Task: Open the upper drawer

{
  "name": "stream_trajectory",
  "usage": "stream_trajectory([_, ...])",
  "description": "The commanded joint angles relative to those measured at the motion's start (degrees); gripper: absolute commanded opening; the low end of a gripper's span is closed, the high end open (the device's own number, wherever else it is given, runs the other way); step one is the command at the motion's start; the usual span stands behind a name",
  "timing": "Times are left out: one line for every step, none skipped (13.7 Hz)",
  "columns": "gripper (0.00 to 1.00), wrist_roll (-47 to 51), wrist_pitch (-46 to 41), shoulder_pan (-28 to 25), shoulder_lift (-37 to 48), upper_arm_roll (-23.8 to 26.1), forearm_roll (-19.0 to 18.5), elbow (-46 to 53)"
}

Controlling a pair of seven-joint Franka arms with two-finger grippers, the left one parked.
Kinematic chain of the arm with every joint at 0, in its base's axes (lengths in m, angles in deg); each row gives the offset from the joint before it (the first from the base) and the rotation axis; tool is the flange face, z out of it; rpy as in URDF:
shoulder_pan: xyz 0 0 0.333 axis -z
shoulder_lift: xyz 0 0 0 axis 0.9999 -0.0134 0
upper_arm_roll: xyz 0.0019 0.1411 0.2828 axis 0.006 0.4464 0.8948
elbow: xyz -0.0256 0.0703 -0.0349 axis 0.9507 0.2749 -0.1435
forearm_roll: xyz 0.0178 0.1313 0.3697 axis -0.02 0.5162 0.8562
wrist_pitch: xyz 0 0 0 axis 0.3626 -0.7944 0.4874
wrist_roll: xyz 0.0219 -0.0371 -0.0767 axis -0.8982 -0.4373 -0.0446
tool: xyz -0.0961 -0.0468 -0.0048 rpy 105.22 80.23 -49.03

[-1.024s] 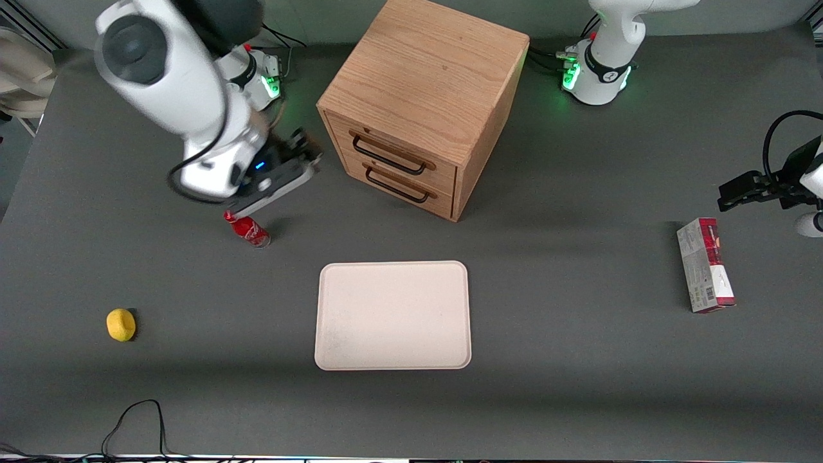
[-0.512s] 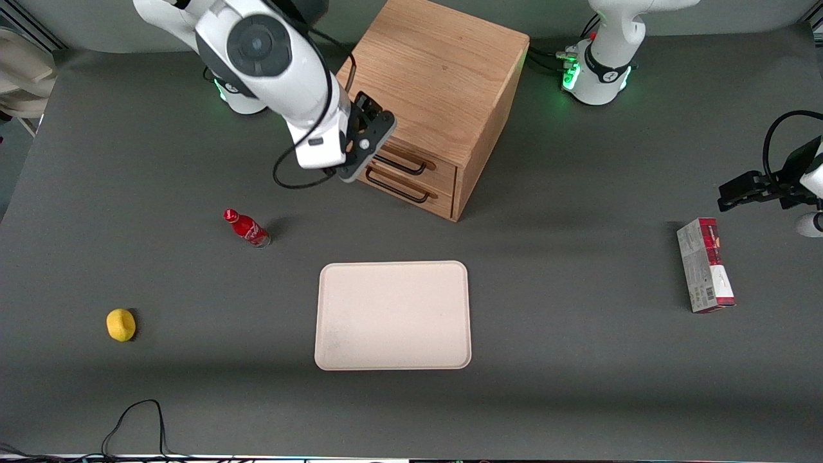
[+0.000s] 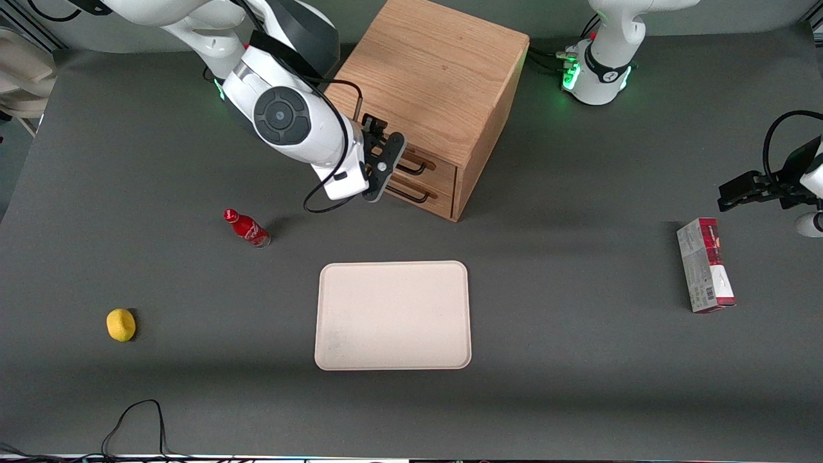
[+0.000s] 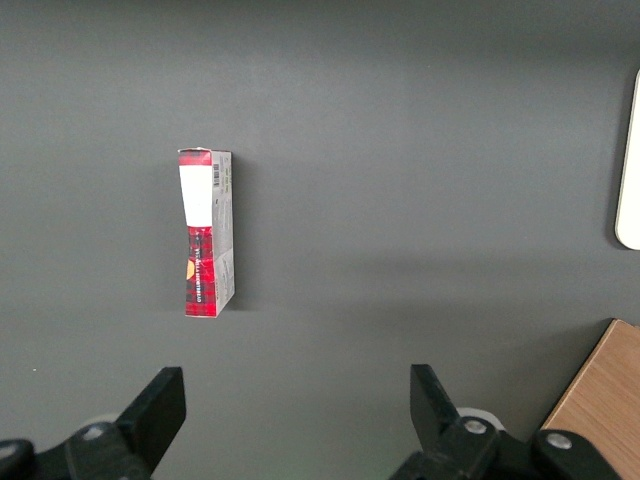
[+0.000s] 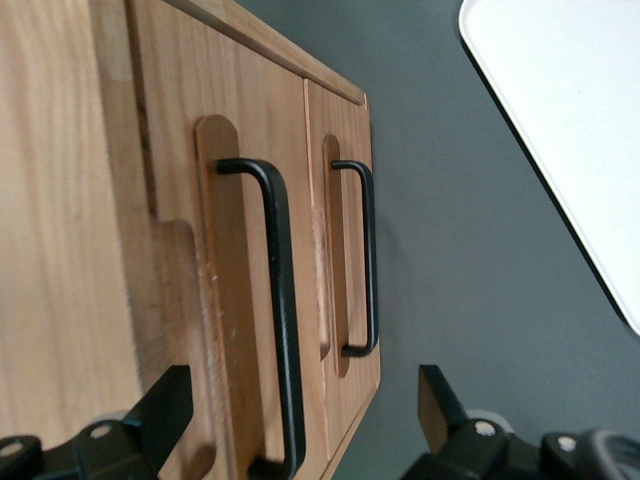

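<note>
Hovering in front of the oak cabinet (image 3: 427, 96), the gripper (image 3: 379, 164) sits above the two drawer fronts, jaws spread wide with nothing between them. Upper drawer (image 3: 411, 157) is shut, flush with the cabinet face; its black wire handle (image 5: 280, 310) lies just ahead of the jaws, roughly in line with the gap, not touched. In the right wrist view both fingertips (image 5: 160, 415) straddle that handle from a short way off. Lower drawer (image 3: 421, 196) with its own handle (image 5: 365, 260) is also shut, directly beneath the upper one.

Elsewhere on the tabletop (image 3: 578, 373):
- cream tray (image 3: 393, 315), nearer the front camera than the cabinet
- red bottle (image 3: 247, 228) standing near the working arm
- yellow lemon (image 3: 121, 324) toward the working arm's end
- red-and-white carton (image 3: 705, 265) toward the parked arm's end
</note>
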Motion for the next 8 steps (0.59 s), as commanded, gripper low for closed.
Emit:
stream_trajectory([1.00, -3.3, 5.0, 1.6, 0.9, 0.8, 0.8, -4.7])
stream_trajectory([1.00, -4.1, 5.9, 1.6, 0.9, 0.7, 0.8, -5.5])
stream_trajectory([1.00, -4.6, 7.0, 1.9, 0.9, 0.6, 0.8, -6.3])
stream_trajectory([1.00, -5.7, 7.2, 2.0, 0.9, 0.6, 0.8, -6.8])
stream_trajectory([1.00, -6.3, 7.3, 2.3, 0.8, 0.5, 0.8, -6.9])
stream_trajectory([1.00, -6.6, 7.4, 2.4, 0.7, 0.5, 0.8, -6.9])
stream_trajectory([1.00, -6.6, 7.5, 2.5, 0.3, 0.5, 0.7, -6.9])
stream_trajectory([1.00, -6.6, 7.9, 2.4, 0.1, 0.5, 0.6, -7.0])
